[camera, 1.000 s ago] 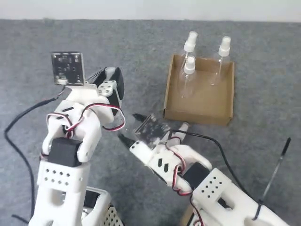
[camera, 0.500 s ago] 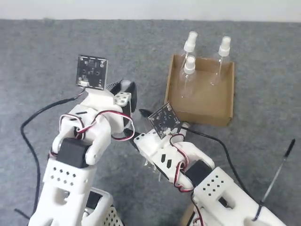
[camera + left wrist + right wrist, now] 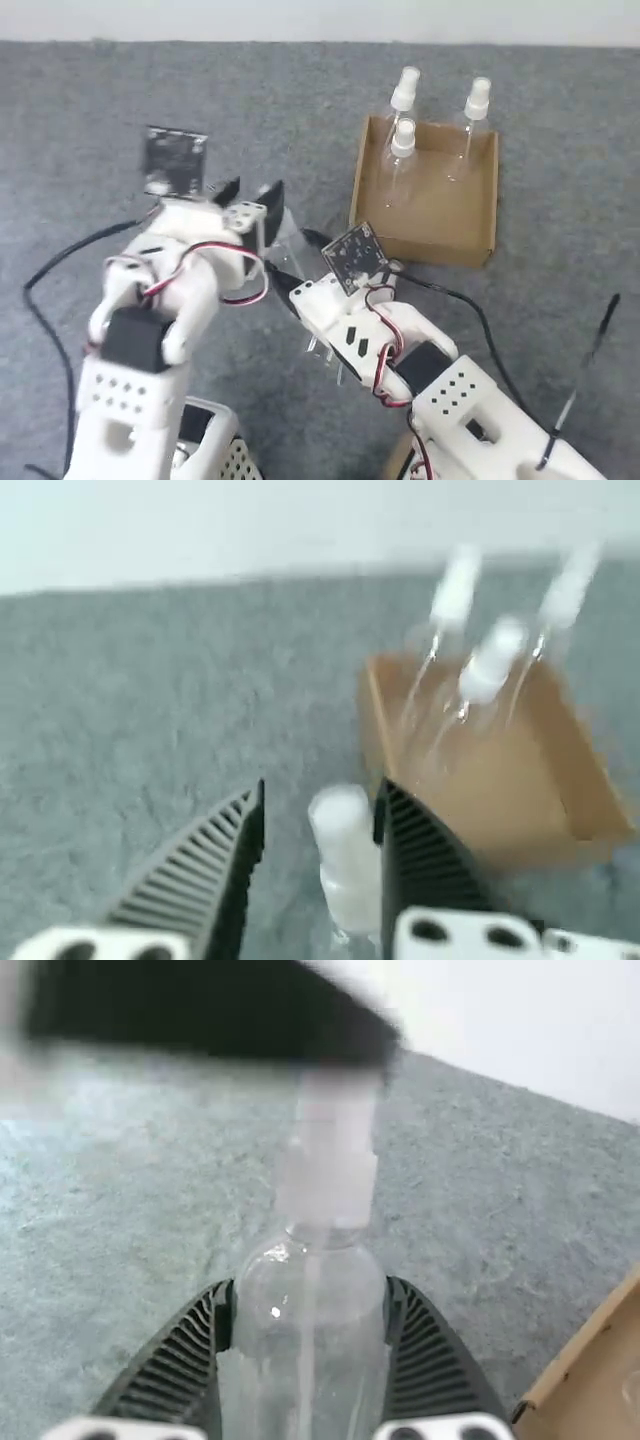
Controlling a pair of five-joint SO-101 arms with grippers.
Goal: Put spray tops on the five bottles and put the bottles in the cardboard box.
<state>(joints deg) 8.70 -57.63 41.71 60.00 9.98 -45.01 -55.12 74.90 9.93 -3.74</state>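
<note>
Near the front corner of the open brown cardboard box (image 3: 420,245), on the grey felt-like table surface (image 3: 90,110), the high view shows the two arms meeting over a clear plastic bottle (image 3: 287,238). Three more clear bottles with white tops (image 3: 403,145) already stand inside the box, so by that count this is the fourth of five. In the same view the left gripper (image 3: 250,192) has its black jaws spread apart above the bottle. In the left wrist view those jaws straddle a white spray top (image 3: 343,850), which lies close to one jaw with a clear gap to the other, so nothing is clamped. In the right wrist view the right gripper (image 3: 308,1305) has its jaws pressed to both sides of the bottle's round body. The spray top sits on the neck, with a dark jaw of the other arm just above it. Whether the top is screwed fully home cannot be told. The step in hand looks to be fitting this top. The next move, I judge, calls for the left claw to draw away from the top while the right steadies the bottle, before the bottle goes to the box.
</note>
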